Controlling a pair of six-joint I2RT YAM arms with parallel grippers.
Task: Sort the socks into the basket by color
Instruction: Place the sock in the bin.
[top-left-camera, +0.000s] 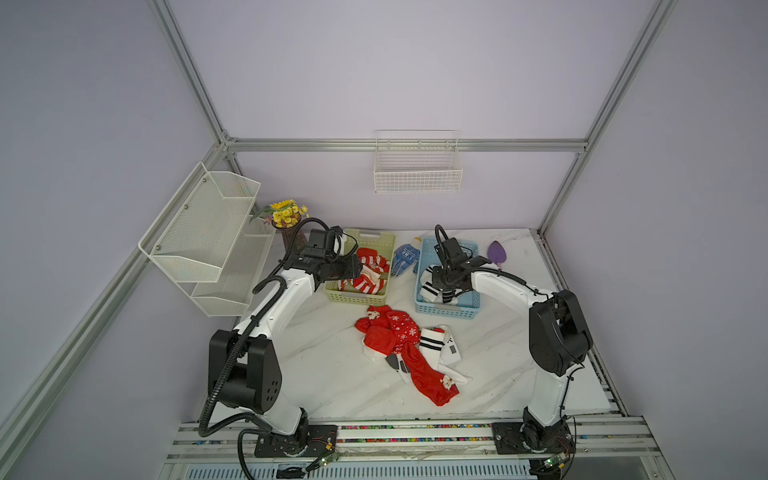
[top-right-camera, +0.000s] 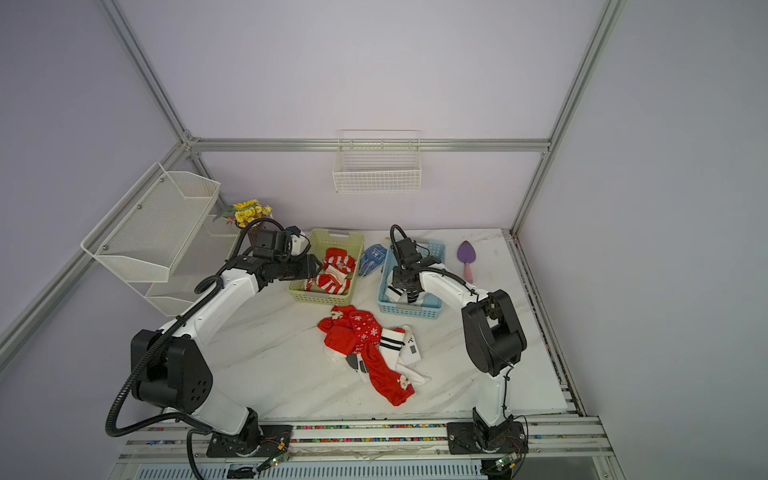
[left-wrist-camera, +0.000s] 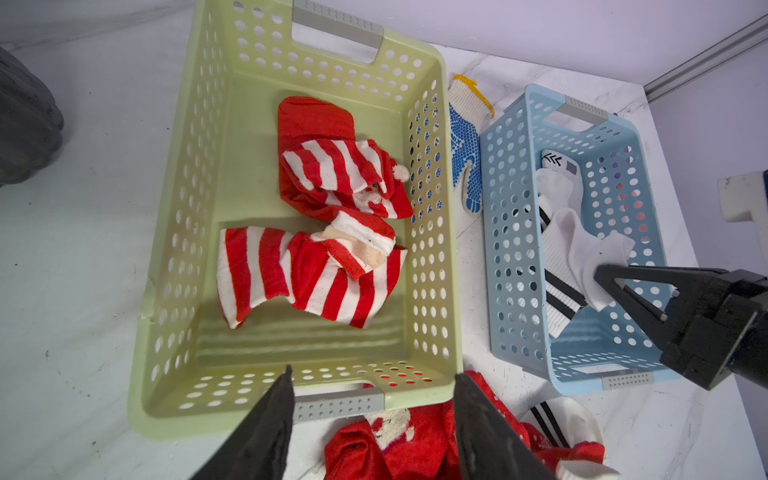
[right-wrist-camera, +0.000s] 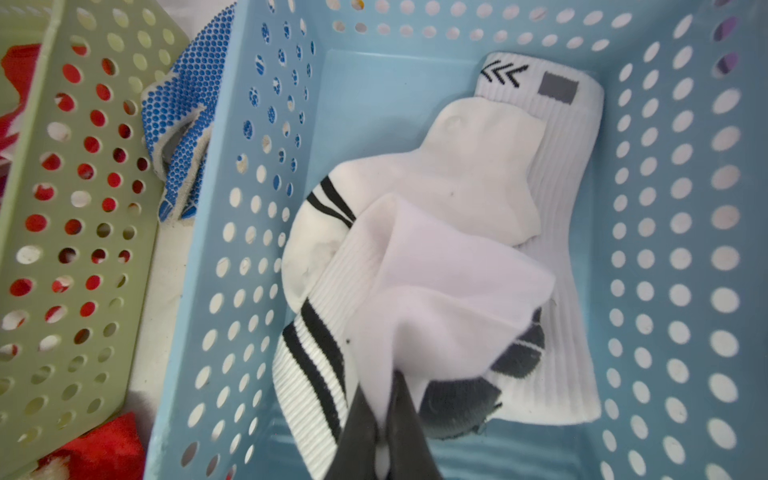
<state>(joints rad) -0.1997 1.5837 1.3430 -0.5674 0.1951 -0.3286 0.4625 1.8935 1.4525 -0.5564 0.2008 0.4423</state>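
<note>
A green basket holds red-and-white striped socks. My left gripper hangs open over its near rim with nothing between the fingers. To the right, a blue basket holds white socks with black and grey marks. Inside it, my right gripper is shut on a white sock that drapes over the others. In front of the baskets, a pile of red Santa socks and white striped socks lies on the table.
A blue dotted glove lies between the two baskets. A purple trowel rests at the back right. A flower vase and a white mesh shelf stand at the left. A wire basket hangs on the back wall.
</note>
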